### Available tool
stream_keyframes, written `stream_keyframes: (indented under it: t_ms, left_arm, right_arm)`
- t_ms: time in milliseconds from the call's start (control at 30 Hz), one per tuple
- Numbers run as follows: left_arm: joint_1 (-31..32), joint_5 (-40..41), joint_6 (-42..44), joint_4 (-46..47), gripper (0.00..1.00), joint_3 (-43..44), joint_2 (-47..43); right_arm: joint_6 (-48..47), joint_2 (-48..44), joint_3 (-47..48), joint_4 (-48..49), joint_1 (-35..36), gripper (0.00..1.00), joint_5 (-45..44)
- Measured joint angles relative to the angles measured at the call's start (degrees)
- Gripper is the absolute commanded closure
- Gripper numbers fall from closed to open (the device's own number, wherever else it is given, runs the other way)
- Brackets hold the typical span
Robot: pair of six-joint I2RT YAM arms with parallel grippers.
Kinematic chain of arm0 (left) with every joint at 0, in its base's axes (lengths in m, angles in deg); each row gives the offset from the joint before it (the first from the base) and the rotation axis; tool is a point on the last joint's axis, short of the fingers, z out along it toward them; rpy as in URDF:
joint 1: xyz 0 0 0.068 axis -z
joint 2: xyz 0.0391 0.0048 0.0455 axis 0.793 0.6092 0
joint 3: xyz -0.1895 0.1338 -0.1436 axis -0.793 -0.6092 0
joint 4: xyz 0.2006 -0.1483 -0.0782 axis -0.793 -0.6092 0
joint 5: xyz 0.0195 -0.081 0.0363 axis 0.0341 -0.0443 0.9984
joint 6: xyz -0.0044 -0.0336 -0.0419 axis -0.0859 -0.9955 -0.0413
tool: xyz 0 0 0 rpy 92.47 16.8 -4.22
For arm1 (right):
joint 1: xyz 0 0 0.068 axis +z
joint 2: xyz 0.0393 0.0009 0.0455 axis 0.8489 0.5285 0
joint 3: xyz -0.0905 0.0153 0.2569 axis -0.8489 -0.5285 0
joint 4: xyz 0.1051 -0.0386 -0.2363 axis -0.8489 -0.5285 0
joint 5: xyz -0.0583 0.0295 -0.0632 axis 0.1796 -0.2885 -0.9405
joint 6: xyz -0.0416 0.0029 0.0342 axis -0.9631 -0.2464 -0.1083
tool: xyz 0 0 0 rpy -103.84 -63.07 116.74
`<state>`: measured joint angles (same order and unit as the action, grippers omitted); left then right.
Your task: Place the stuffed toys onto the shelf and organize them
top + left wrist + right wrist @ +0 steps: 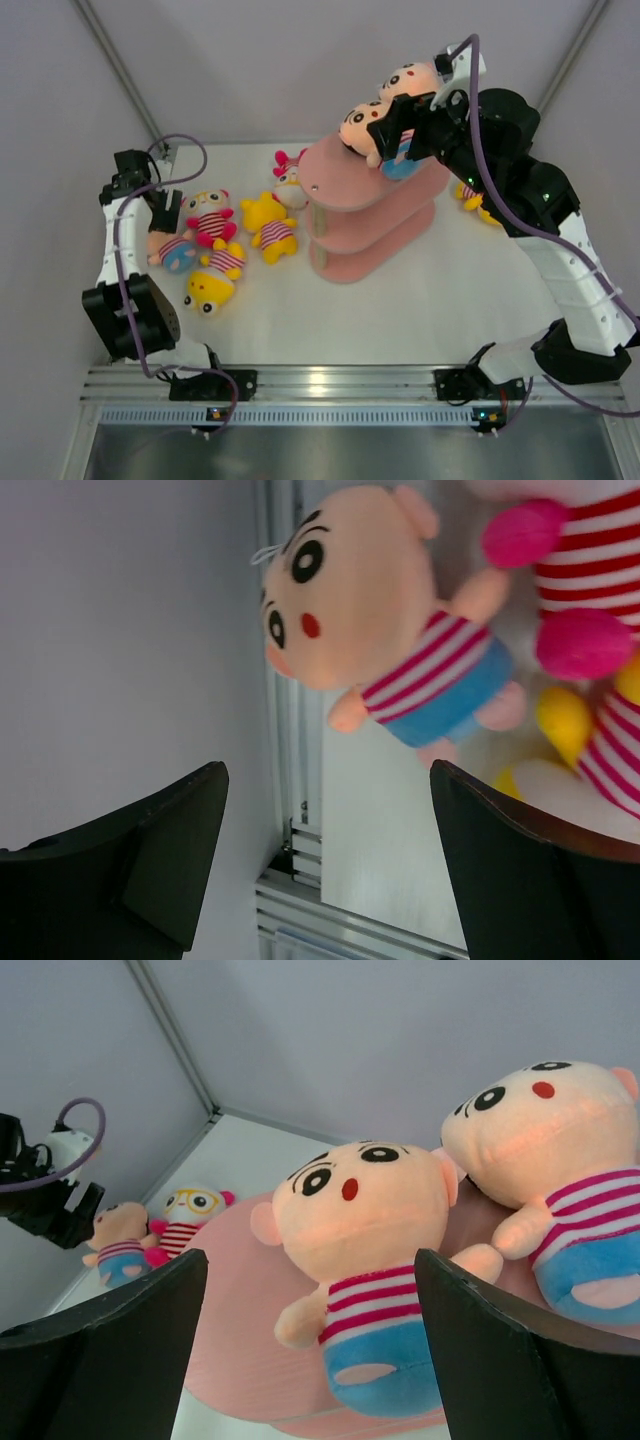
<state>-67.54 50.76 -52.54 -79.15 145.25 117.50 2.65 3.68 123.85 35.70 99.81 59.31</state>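
The pink three-tier shelf [345, 205] stands mid-table. Two peach dolls in striped shirts and blue shorts sit on its top board, one nearer [360, 125] and one farther [408, 80]. My right gripper [400, 132] hovers over them. In the right wrist view it [310, 1340] is open, and the nearer doll [350, 1250] sits between and beyond the fingers on the shelf top [230, 1330]. My left gripper [163, 208] is open and empty at the table's left edge. Another peach doll [370, 620] lies just ahead of it; this doll also shows in the top view [172, 250].
Loose toys lie left of the shelf: a pink-legged doll [208, 215], two yellow dolls [270, 224] [213, 282], and a white-faced pink toy [290, 180] against the shelf. Another yellow toy [470, 197] lies behind my right arm. The enclosure wall and an aluminium frame rail [290, 780] are close on the left.
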Motion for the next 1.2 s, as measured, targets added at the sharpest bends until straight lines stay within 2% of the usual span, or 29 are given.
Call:
stream_keyframes:
  t_ms: [67,233,467,533,600,633,700,733,900,1067,1200]
  left_arm:
    - [-2.12,3.54,1.05,2.25,0.11,-0.11,3.76]
    - [-2.69,10.23,3.37,7.98,0.11,-1.51,11.10]
    - [-6.01,8.81,5.95,12.24,0.13,-1.81,16.85]
    - [-6.47,7.30,6.43,12.63,0.23,-1.84,17.75]
    - [-6.49,5.95,6.86,13.03,0.38,-1.84,18.75]
    - [-6.49,5.38,7.02,13.16,0.57,-1.84,19.30]
    - [-6.43,4.15,6.95,13.62,0.78,-2.08,20.61]
    - [-6.43,3.74,6.99,14.05,1.00,-2.49,20.90]
    - [-6.71,1.70,7.23,16.39,1.00,-8.22,17.00]
    - [-6.71,-1.09,5.90,14.71,1.00,-13.55,4.61]
    - [-6.69,-3.21,5.46,11.89,1.00,-13.84,-7.78]
  right_arm:
    - [-0.76,-1.40,-1.79,1.22,0.33,0.16,0.26]
    - [-2.05,-1.88,-3.34,3.19,1.14,0.16,1.01]
    - [-3.72,-1.64,-5.27,3.85,3.26,0.15,1.42]
    - [-4.00,-1.73,-5.95,4.20,3.65,0.15,1.29]
    - [-4.09,-2.03,-7.43,5.03,3.98,0.16,1.20]
    - [-4.15,-2.38,-8.55,5.27,4.07,0.16,1.25]
    - [-4.37,-2.73,-9.81,5.11,4.26,0.15,1.20]
    - [-4.48,-2.73,-10.03,5.05,4.33,0.15,1.22]
    - [-4.90,-4.28,-10.47,5.29,4.61,0.15,1.25]
    - [-4.90,-8.81,-13.70,5.90,4.74,0.15,1.60]
    - [-4.83,-10.23,-13.79,6.47,5.20,0.15,2.12]
